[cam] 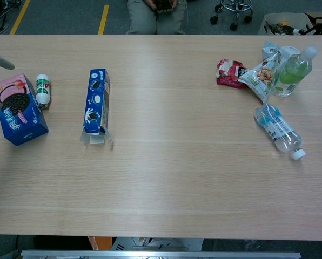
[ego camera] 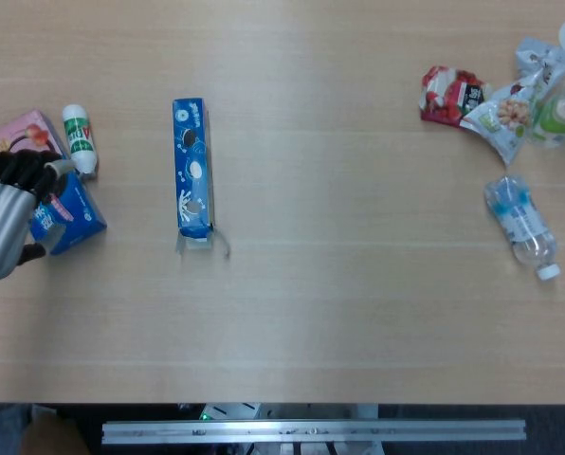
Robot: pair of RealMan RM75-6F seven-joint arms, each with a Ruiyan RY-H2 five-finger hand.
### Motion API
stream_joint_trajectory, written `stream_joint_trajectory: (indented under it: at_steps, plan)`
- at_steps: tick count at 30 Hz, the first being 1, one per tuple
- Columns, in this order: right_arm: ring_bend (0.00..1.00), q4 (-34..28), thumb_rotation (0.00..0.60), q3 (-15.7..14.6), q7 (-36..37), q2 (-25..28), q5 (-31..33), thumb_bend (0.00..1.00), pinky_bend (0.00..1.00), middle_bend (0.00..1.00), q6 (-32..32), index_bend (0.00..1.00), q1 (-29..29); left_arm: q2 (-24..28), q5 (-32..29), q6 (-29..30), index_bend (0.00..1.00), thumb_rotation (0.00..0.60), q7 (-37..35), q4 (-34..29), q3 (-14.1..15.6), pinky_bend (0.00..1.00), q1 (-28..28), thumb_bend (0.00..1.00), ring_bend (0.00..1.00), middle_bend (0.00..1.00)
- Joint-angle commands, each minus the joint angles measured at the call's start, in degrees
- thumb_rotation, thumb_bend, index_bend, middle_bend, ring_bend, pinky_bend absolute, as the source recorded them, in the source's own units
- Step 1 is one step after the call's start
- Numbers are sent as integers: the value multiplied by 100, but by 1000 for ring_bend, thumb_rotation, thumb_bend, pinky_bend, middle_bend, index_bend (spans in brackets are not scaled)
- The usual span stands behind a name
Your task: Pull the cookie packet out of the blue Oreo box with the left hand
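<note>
Blue Oreo box (ego camera: 192, 167): a long thin box lying flat on the desk (ego camera: 358, 313), left of the middle. Its near end is open, with the flaps (ego camera: 203, 244) spread out on the desk. I cannot see inside it, so the cookie packet does not show.

Left robot hand (ego camera: 6, 216): at the far left edge in the head view. It has a silver back and dark fingers (ego camera: 17, 169). It covers part of the pink and blue cookie box (ego camera: 66, 205). The fingers look curled down, but I cannot tell if they hold anything or just hang above the box. In the chest view only small grey tips show at the left edge. It is well apart from the blue Oreo box.

Right robot hand: not seen in either view.

Pink and blue cookie box: far left, closed, with a picture of a dark cookie on top.

Small white bottle (ego camera: 79, 139): has a green label and lies on its side just right of that box.

Red snack bag (ego camera: 449, 95): far right, closed.

Nut bag (ego camera: 506, 117): touches the red snack bag, closed.

Green drink bottle (cam: 292, 72): stands up beside the nut bag, with its cap on.

Clear water bottle (ego camera: 521, 227): lies on its side nearer than the bags, with its white cap on.
</note>
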Motion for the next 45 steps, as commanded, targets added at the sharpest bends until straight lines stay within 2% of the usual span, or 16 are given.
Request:
stream_joint_trajectory:
  at_steps: [1,9,17,23,33,45]
  plan:
    - [398,-34,600,-6,-27,9,-7,355,430,427,4,414,4,-188,337,-347,220,600,-242,285,88,225,-381,262,202,225]
    - [398,-81,600,-44,-46,7,-80,355,430,427,73,414,-16,-554,858,-1022,131,600,-530,938,283,200,-1117,262,173,152]
    - [398,-65,600,-90,-10,-27,-141,355,430,427,139,414,-49,-1046,1533,-1180,74,600,-706,1719,593,181,-1670,261,106,78]
    - [398,-38,600,-102,85,-11,-167,355,430,427,237,414,-96,-1459,1796,-1126,40,600,-872,2456,727,163,-1991,262,70,43]
    - [398,3,600,-118,177,24,-142,355,430,427,361,414,-188,-2078,1970,-1198,38,600,-1058,3704,965,154,-2448,262,64,35]
    - [398,21,600,-121,204,46,-75,355,430,427,419,414,-265,-2410,1919,-1328,38,600,-1218,4332,1175,154,-2804,262,63,33]
